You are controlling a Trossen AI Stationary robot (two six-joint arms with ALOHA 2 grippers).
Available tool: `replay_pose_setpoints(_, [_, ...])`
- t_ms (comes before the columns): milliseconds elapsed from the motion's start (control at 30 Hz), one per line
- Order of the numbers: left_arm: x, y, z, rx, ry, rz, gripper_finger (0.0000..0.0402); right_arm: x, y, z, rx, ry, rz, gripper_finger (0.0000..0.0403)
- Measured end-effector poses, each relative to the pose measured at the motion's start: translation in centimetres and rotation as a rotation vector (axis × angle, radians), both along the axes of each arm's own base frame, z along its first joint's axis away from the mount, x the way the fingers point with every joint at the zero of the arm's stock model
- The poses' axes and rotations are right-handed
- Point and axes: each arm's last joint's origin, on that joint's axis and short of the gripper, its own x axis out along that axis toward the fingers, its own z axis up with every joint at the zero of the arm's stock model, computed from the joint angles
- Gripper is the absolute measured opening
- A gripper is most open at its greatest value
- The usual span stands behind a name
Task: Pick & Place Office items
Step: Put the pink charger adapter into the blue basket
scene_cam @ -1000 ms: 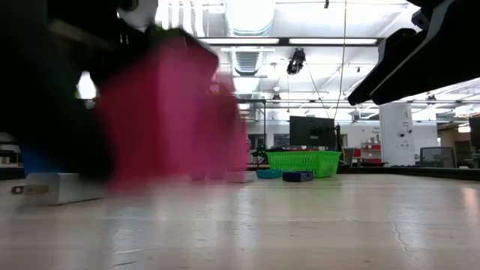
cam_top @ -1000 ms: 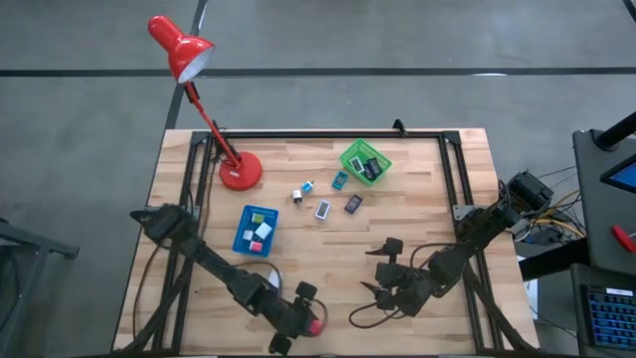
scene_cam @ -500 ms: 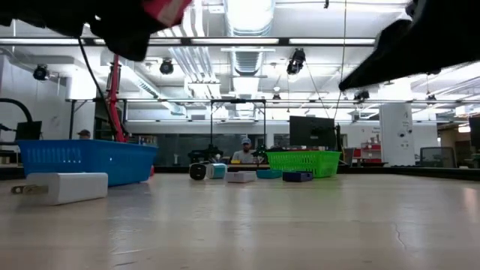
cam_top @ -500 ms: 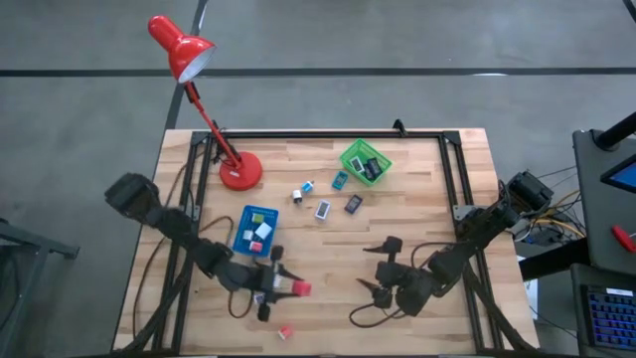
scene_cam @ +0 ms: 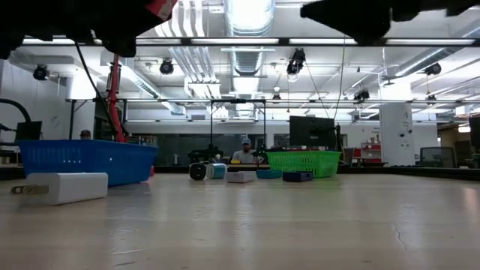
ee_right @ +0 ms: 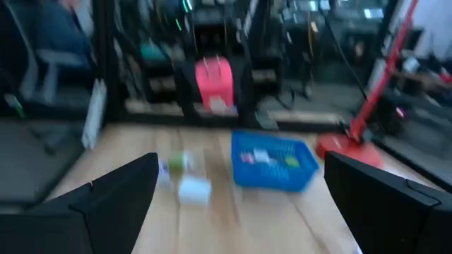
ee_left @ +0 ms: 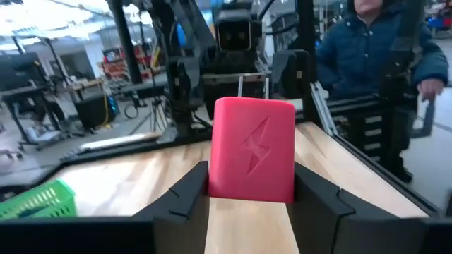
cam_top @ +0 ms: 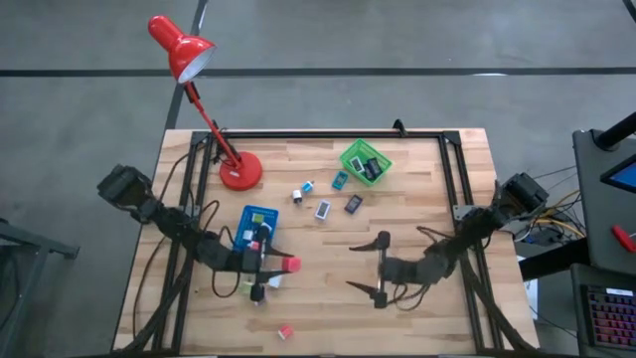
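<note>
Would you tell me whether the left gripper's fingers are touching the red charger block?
Touching. In the left wrist view the red charger block sits clamped between the left gripper's two dark fingers, with no gap either side.

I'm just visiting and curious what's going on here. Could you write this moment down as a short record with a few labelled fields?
Left gripper: shut on the red charger block, raised near the blue tray
Right gripper: open, empty, over bare table
Green basket: at the far side, dark pieces inside
Loose pieces: small red piece near the front edge; white adapter on the table
Red desk lamp: far left corner
</note>
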Motion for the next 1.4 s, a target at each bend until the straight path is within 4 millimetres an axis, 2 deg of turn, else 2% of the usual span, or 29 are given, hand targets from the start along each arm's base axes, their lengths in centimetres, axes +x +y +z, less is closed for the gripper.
replay_pose_setpoints(200, [-0.1, 0.7, 0.3, 0.012, -0.065, 0.02, 0.0145, 1.3, -2.2, -1.7, -0.011, -0.11, -0.003, 0.0393])
replay_pose_setpoints(467, [0.3, 1.7, 0.7, 0.031, -0.113, 0.019, 0.0145, 5.2, -3.6, -3.0, -0.067, -0.205, 0.019, 0.0393])
replay_pose_setpoints(700, [0.7, 3.3, 0.7, 0.032, -0.145, 0.016, 0.0145, 8.3, -5.2, -3.6, -0.089, -0.233, 0.045, 0.0393])
replay_pose_setpoints(1100, [-1.0, 6.3, -0.3, 0.0, -0.213, 0.075, 0.0145, 9.7, -9.3, -3.4, -0.107, -0.257, 0.084, 0.0393])
replay_pose_setpoints(1400, [-2.0, 7.7, -1.2, -0.023, -0.19, 0.117, 0.0145, 10.2, -12.2, -3.3, -0.092, -0.264, 0.109, 0.0393])
